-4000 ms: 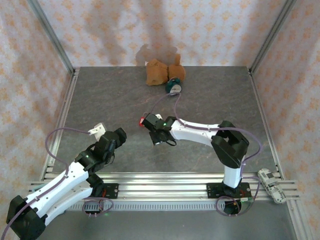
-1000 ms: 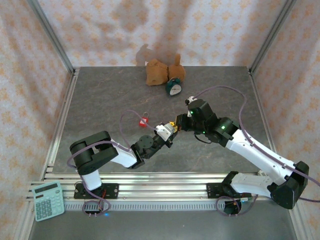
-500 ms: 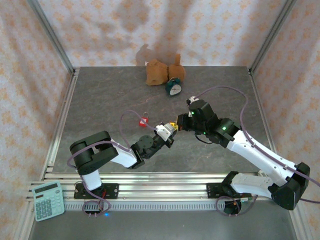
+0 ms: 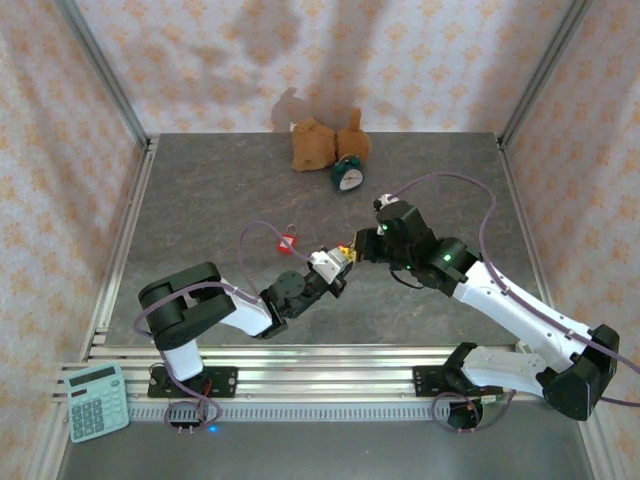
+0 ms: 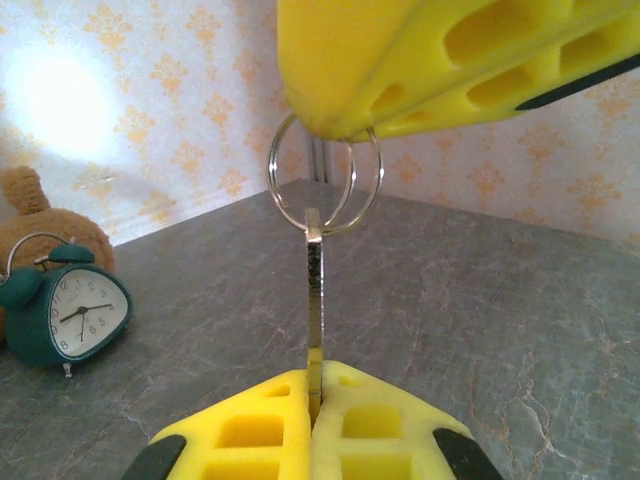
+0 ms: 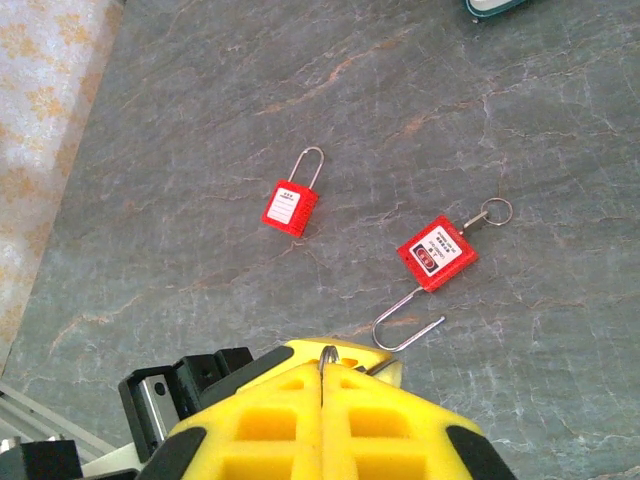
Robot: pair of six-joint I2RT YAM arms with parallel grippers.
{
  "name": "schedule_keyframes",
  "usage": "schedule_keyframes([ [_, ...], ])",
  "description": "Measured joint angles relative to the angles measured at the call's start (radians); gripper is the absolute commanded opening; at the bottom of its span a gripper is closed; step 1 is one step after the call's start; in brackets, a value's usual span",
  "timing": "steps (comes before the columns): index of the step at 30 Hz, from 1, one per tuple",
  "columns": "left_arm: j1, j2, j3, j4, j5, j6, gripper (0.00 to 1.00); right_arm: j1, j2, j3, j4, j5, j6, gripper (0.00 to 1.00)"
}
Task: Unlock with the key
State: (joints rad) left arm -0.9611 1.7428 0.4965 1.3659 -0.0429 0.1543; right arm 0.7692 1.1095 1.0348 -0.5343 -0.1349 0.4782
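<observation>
Where the two arms meet near the middle of the desk (image 4: 200, 190), the overhead view is too coarse for you to pick out the key, but the wrist cameras show it. From the left wrist, the key (image 5: 315, 290) stands upright on edge. Its lower end is buried in the seam of the left fingers (image 5: 250, 435), so you cannot tell how much of it is swallowed. Its top carries a wire ring (image 5: 325, 185), whose upper arc vanishes behind the right fingers (image 5: 330, 50) at 12 o'clock.

Both pairs are pressed shut with no gap. The left pair pinches the key's blade and the right pair pinches the ring. In the right wrist view, the ring shows as a thin metal sliver in that seam.

Your left arm folds back at the elbow near 7 o'clock, and its forearm runs low over the desk toward 2 o'clock. Your right arm swings out to the 4 o'clock corner, then reaches back toward 10 o'clock with the wrist tipped down.

Below the right wrist, one red padlock (image 6: 290, 208) lies flat at 11 o'clock. A second red padlock (image 6: 437, 255) lies apart from it at 1 o'clock, its shackle hooked open. An alarm clock (image 4: 347, 176) stands at 12 o'clock, touching a brown plush toy (image 4: 315, 145).
</observation>
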Motion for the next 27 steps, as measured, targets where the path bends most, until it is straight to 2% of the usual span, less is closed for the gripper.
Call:
schedule_keyframes([
  [2,0.021,-0.026,-0.015,-0.023,0.032,-0.023,0.0,-0.003,0.0,-0.01,0.006,0.0,-0.007,0.0],
  [5,0.064,-0.124,-0.019,-0.149,0.099,-0.06,0.0,-0.019,0.0,-0.02,0.025,-0.002,-0.023,0.0],
  [10,0.098,-0.307,0.066,-0.51,0.196,-0.059,0.0,-0.083,-0.019,-0.04,0.057,-0.026,-0.047,0.16],
  [16,0.188,-0.383,0.23,-0.971,0.384,-0.068,0.0,-0.127,-0.044,-0.07,0.091,-0.069,-0.077,0.17],
  [22,0.278,-0.358,0.447,-1.405,0.627,-0.058,0.0,-0.241,-0.155,-0.254,0.286,-0.25,-0.096,0.3],
  [25,0.307,-0.323,0.515,-1.529,0.745,-0.056,0.0,-0.267,-0.184,-0.351,0.417,-0.373,-0.082,0.4],
  [27,0.321,-0.298,0.536,-1.585,0.814,-0.056,0.0,-0.269,-0.181,-0.386,0.481,-0.446,-0.076,0.43],
])
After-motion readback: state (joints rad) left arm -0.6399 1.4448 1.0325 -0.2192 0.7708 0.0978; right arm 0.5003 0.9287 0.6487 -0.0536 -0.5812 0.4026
